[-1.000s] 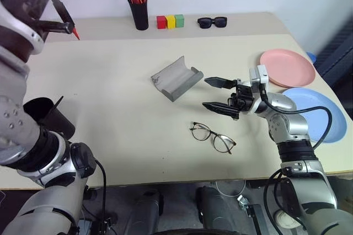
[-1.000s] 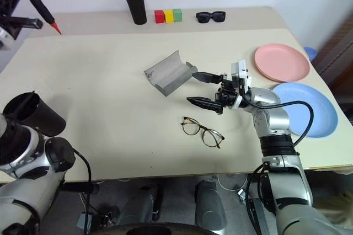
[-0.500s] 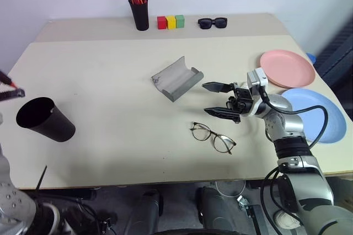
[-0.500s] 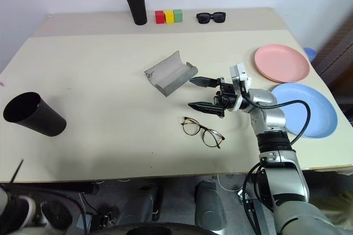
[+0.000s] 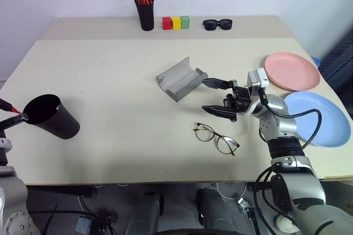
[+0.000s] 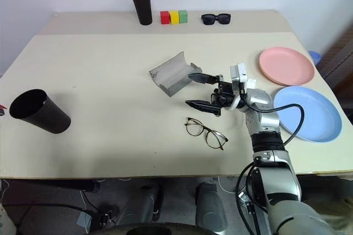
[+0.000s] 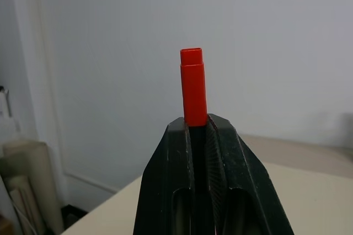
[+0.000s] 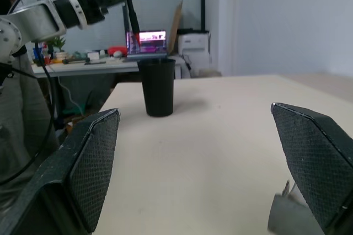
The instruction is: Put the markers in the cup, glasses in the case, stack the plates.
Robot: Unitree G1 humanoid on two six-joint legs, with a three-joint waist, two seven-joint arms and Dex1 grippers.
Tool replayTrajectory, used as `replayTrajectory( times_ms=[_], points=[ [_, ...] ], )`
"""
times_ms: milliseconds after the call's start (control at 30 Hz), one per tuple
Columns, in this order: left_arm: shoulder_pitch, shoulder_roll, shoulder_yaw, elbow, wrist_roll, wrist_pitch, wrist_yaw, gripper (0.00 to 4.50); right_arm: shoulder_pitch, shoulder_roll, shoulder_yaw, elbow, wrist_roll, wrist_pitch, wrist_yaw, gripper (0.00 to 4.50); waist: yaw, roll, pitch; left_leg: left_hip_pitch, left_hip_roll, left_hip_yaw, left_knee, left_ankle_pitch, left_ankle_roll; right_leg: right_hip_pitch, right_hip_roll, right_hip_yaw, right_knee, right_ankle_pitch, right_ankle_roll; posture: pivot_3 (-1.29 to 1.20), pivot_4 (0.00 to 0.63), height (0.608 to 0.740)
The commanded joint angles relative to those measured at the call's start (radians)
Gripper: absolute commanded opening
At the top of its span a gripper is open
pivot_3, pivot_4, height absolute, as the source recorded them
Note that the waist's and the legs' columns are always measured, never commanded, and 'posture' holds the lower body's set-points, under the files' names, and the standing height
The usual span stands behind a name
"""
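Observation:
The black cup [image 5: 48,117] stands upright near the table's left edge. My left gripper [image 7: 197,123] is shut on a black marker with a red cap [image 7: 193,85]. It hangs just left of the cup's rim, and the right wrist view shows that marker [image 8: 130,10] above the cup [image 8: 159,95]. The grey case [image 5: 180,78] lies open at mid-table. The wire-framed glasses [image 5: 216,139] lie in front of it. My right gripper [image 5: 205,95] hovers open between the case and the glasses, holding nothing. The pink plate [image 5: 292,71] and the blue plate [image 5: 317,119] lie side by side at the right.
At the back stand a tall black pen holder [image 5: 145,15] with orange pens, three coloured blocks [image 5: 176,22] and black sunglasses [image 5: 217,23]. The table's right edge runs close past the plates.
My left arm came down from high at the back left to beside the cup, still gripping the marker. The right gripper stayed put, open. The camera view shifted a little.

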Motion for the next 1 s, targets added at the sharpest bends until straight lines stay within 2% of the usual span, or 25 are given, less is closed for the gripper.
replayTrajectory(
  times_ms=[33,433,800,900,1000],
  points=[
    [-0.007,0.0,-0.03,-0.022,0.001,-0.019,0.031,0.05,-0.015,0.009,-0.011,-0.007,0.008,-0.042,0.022,4.5,0.0,0.0,0.0,0.0,0.0,0.0,0.0,0.0,0.0,0.0,0.0,0.0,0.0,0.0,0.0,0.0,0.15,0.74],
    [-0.007,-0.002,-0.116,0.018,0.063,-0.029,0.085,0.05,-0.031,0.013,-0.01,0.101,-0.003,-0.107,0.074,4.5,-0.002,0.0,0.0,0.0,0.0,0.0,-0.001,0.0,0.0,0.0,0.001,0.0,0.0,0.0,0.0,0.0,0.15,0.74],
    [-0.01,-0.036,-0.2,0.138,0.185,-0.129,0.1,0.05,-0.008,0.026,-0.012,0.073,0.002,-0.109,0.064,4.5,0.0,0.0,0.0,0.0,0.001,0.0,-0.001,0.0,0.0,0.0,0.001,0.0,-0.001,0.0,0.0,0.0,0.15,0.74],
    [-0.012,-0.036,-0.21,0.172,0.194,-0.162,0.084,1.09,-0.008,0.029,-0.011,0.053,0.002,-0.1,0.046,4.5,0.0,0.0,0.0,0.0,0.001,0.0,-0.001,0.0,0.0,0.0,0.001,0.0,-0.001,0.0,0.0,0.0,0.15,0.74],
    [-0.004,-0.035,-0.213,0.185,0.204,-0.176,0.076,2.6,-0.007,0.03,-0.01,0.028,0.004,-0.085,0.026,4.5,-0.001,0.0,0.0,0.0,0.001,0.0,-0.001,0.0,0.0,0.0,0.001,0.0,-0.001,0.0,0.0,0.0,0.15,0.74]
  ],
)
